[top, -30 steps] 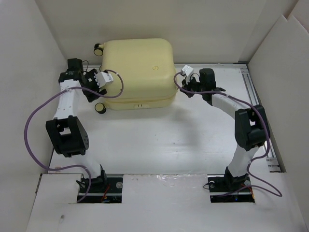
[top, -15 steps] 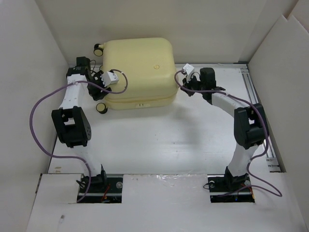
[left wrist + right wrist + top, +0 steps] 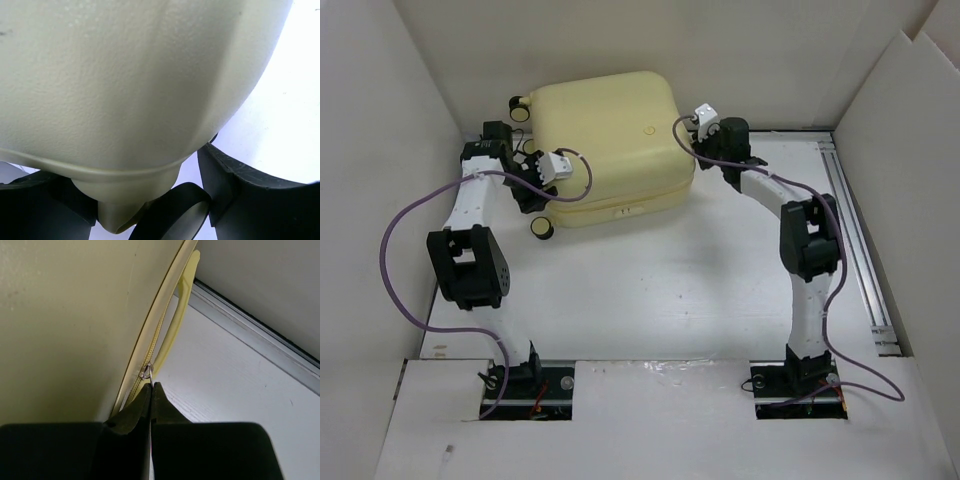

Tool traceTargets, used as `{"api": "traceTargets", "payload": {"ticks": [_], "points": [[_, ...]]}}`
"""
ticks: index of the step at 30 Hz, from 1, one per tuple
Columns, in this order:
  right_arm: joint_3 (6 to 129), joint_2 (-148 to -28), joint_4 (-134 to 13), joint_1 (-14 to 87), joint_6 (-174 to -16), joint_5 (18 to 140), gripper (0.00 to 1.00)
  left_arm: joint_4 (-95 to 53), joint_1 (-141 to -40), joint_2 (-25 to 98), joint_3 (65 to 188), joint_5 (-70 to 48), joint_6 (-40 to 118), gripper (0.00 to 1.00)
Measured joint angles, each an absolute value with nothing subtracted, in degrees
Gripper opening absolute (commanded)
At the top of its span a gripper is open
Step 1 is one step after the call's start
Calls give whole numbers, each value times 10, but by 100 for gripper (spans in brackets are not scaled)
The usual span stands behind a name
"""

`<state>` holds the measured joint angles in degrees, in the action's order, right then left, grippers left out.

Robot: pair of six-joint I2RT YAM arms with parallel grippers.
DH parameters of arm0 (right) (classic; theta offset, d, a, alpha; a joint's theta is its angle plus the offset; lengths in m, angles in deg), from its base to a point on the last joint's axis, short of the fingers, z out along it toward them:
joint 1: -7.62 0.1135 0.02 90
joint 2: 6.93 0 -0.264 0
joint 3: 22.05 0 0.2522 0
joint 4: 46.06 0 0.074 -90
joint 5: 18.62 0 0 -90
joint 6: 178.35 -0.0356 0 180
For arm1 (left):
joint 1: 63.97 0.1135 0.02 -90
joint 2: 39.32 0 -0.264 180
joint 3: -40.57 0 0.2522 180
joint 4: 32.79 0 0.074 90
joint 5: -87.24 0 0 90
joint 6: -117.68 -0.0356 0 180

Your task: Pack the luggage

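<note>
The luggage (image 3: 610,130) lies shut and flat on the far part of the tabletop (image 3: 660,290), close to the back wall (image 3: 620,40) and turned a little, its near left corner swung farthest from the wall. Its wheels are on the left end, among them the far wheel (image 3: 520,105) by the wall and the near wheel (image 3: 542,228) on the tabletop.

The left end effector (image 3: 150,200) is at that left end, low at the near corner. Its fingers (image 3: 250,200) are partly apart, one on each side of the wheel mount (image 3: 120,215). Mount and wheel fill the gap, and both fingers seem to bear on them.

At the right end, the right end effector (image 3: 151,387) is shut tight. The small metal ring (image 3: 146,372) of the zip pull is caught at its tips. The zip (image 3: 155,340) runs along the seam just beyond them, with a pale yellow handle (image 3: 182,295) arching off the shell beside it.

A metal rail (image 3: 855,230) runs near to far along the right edge, well apart from the luggage. White side panels close in left and right. A purple cable (image 3: 395,260) loops wide of the left arm, and another trails from the right arm's base. Each arm blocks the end of the luggage that it works at.
</note>
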<state>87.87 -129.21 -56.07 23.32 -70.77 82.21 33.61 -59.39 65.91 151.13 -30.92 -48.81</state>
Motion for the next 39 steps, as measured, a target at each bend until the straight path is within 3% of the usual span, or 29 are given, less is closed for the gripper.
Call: {"api": "traceTargets", "payload": {"ticks": [4,9,15,18,19,20,26,29,31,33,39], "points": [[906,-1326,-515,227,-723,868,0,340,-593,659,1512,-313,-499,0],[1057,-1462,-443,210,-767,935,0,344,-593,659,1512,-316,-507,0],[1178,-1578,-349,214,-855,897,0,346,-590,660,1513,-323,-509,0],[1195,-1598,-325,224,-899,867,0,355,-587,666,1524,-328,-500,48],[1196,-1601,-319,227,-909,862,0,361,-586,669,1531,-330,-491,56],[1196,-1602,-317,229,-915,858,0,368,-583,673,1540,-336,-480,71],[1131,-1585,-246,233,-934,858,0,429,-550,693,1671,-410,-371,82],[1084,-1565,-212,237,-938,857,0,416,-522,687,1746,-497,-297,94],[1061,-1555,-197,240,-940,856,0,351,-496,666,1748,-531,-199,94],[1043,-1546,-189,241,-940,856,0,289,-477,654,1735,-515,-110,87],[950,-1489,-171,245,-942,864,0,194,-487,772,1781,-350,40,83]]}}
